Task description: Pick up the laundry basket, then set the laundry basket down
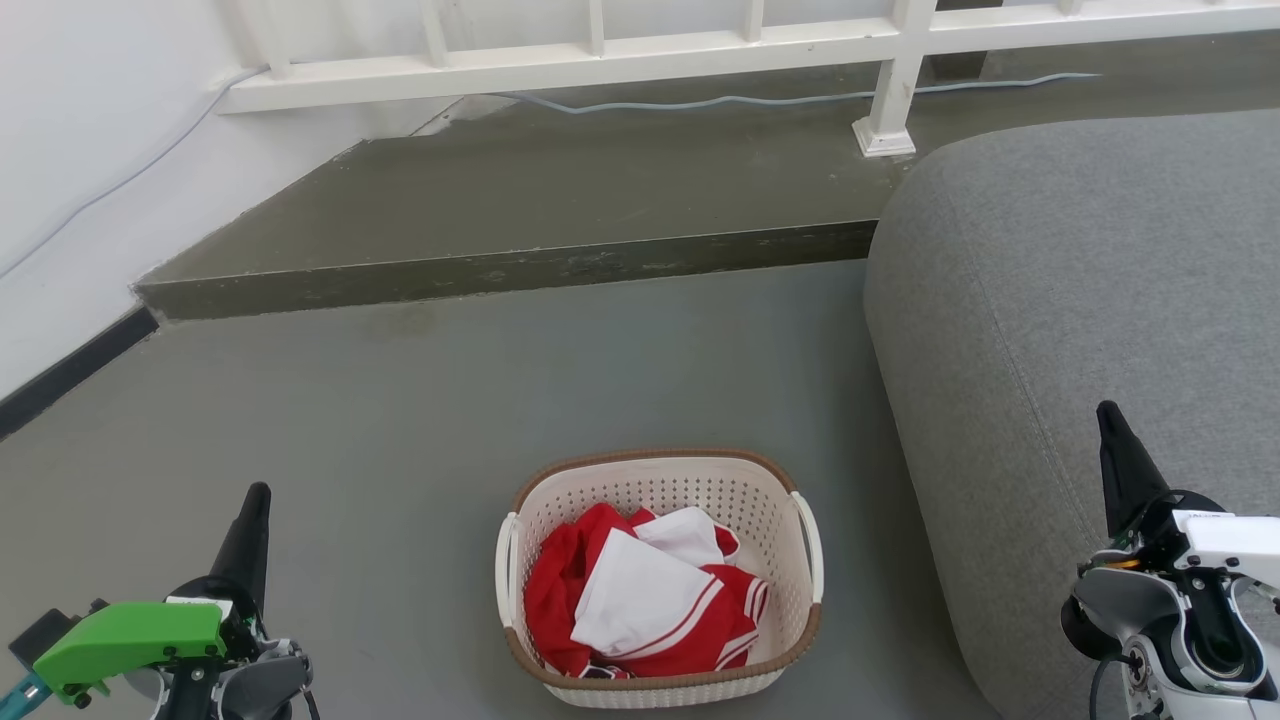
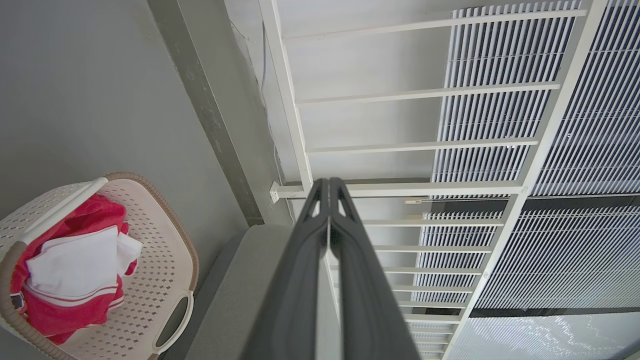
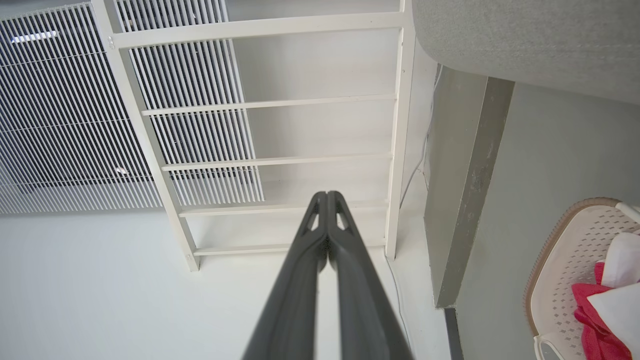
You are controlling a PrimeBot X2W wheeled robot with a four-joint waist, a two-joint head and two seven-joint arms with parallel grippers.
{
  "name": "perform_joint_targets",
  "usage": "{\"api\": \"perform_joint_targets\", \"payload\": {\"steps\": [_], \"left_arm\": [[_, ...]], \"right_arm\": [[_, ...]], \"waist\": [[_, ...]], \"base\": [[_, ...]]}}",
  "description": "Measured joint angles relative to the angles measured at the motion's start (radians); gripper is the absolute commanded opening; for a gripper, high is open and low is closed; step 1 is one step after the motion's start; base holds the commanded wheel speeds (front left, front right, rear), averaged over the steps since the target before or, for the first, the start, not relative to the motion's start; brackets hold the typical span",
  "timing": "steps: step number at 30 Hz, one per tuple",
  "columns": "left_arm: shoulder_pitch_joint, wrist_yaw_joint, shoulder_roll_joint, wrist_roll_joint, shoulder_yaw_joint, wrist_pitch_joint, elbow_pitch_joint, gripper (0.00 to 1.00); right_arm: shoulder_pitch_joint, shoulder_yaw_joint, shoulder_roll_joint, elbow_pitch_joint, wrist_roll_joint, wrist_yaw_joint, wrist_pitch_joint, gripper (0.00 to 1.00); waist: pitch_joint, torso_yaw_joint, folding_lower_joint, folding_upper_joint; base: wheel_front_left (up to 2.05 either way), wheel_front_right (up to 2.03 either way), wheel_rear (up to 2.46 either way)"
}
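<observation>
In the head view, the laundry basket (image 1: 700, 490) stands on the grey floor (image 1: 400, 420) at 6 o'clock. The grey sofa (image 1: 1080, 300) is near its 3 o'clock side, and red and white clothes (image 1: 640, 600) are heaped inside. Its white handles face 9 and 3 o'clock, one toward each arm, which looks suited to a lift from both sides. The left pincer (image 1: 257, 492) is at 8 o'clock and the right pincer (image 1: 1108, 412) at 4 o'clock. They flank the basket but are well apart from it, and each reads as a single dark spike holding nothing.

In the left wrist view, the left pincer's two fingers (image 2: 310, 260) are pressed together along their length. They point at the white railing (image 2: 415, 92), and the basket is at 8 o'clock with one handle loop (image 2: 175, 320) turned this way.

In the right wrist view, the right pincer's fingers (image 3: 305, 270) are likewise pressed together with nothing between them, and the basket's brown rim (image 3: 552, 240) is at 4 o'clock.

The pick-up seems not yet begun. Both pincers would have to spread before taking a handle.
</observation>
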Motion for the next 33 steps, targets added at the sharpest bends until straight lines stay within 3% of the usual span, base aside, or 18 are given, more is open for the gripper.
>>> {"api": "perform_joint_targets", "payload": {"steps": [5,6,7,8,9,33], "left_arm": [[0.000,0.000,0.000,0.000,0.000,0.000,0.000,0.00],[0.000,0.000,0.000,0.000,0.000,0.000,0.000,1.00],[0.003,0.001,-0.002,0.000,-0.001,0.000,0.009,1.00],[0.011,0.001,-0.006,0.000,-0.002,0.000,0.020,0.00],[0.020,0.001,-0.011,0.000,-0.003,0.000,0.032,1.00],[0.035,0.001,-0.020,0.051,-0.042,-0.069,-0.009,1.00]], "right_arm": [[0.000,0.000,0.000,0.000,0.000,0.000,0.000,0.00],[0.000,0.000,0.000,0.000,0.000,0.000,0.000,1.00],[0.005,0.001,0.003,0.008,0.000,0.000,-0.001,1.00],[0.013,0.001,0.008,0.019,0.001,-0.001,-0.001,0.00],[0.025,0.002,0.014,0.031,0.001,-0.001,-0.001,1.00],[0.037,0.034,0.022,-0.015,-0.048,-0.001,-0.048,1.00]], "waist": [[0.000,0.000,0.0000,0.0000],[0.000,0.000,0.0000,0.0000],[0.000,0.000,0.0000,0.0000],[0.000,0.000,0.0000,0.0000],[0.000,0.000,0.0000,0.0000],[0.003,0.000,0.0000,0.0000]], "base": [[0.00,0.00,0.00],[0.00,0.00,0.00],[0.00,0.00,0.00],[0.00,0.00,0.00],[0.00,0.00,0.00],[0.00,0.00,0.00]]}}
